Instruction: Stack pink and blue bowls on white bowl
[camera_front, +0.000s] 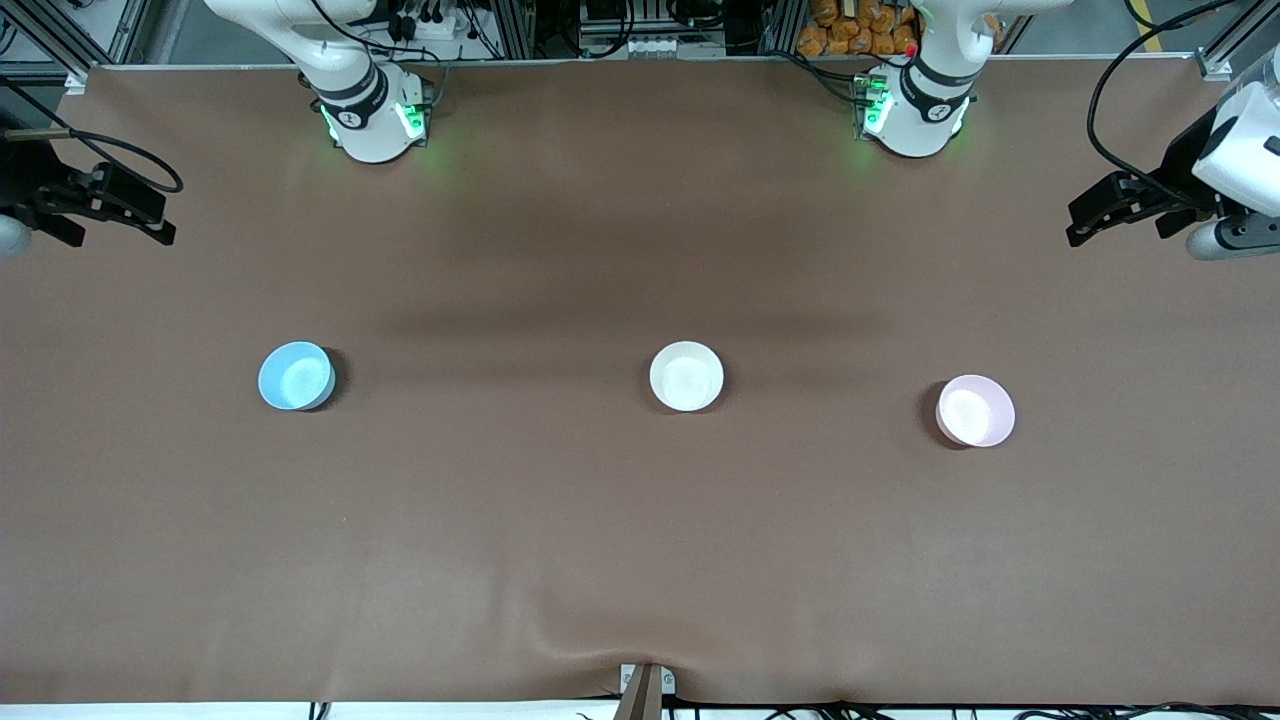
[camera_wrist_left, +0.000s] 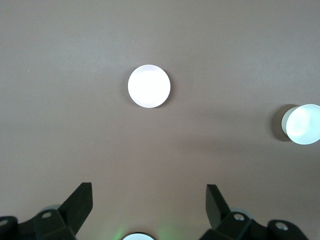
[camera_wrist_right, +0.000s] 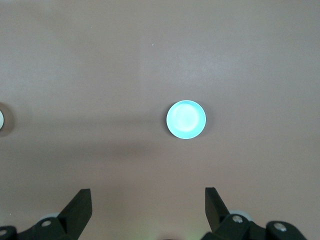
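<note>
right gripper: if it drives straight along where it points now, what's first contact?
Likely bare brown table cover. The right gripper, jaws open, is raised over the right arm's end of the table; nothing sits between its jaws. The light blue round plastic bowl lies off that line, though depth is unclear.

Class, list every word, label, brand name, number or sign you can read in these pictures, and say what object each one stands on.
None can be read.
Blue bowl: plain, no print.
White bowl: plain, no print.
Pink bowl: plain, no print.
Arm bases: small dark round marks, too small to read.
</note>
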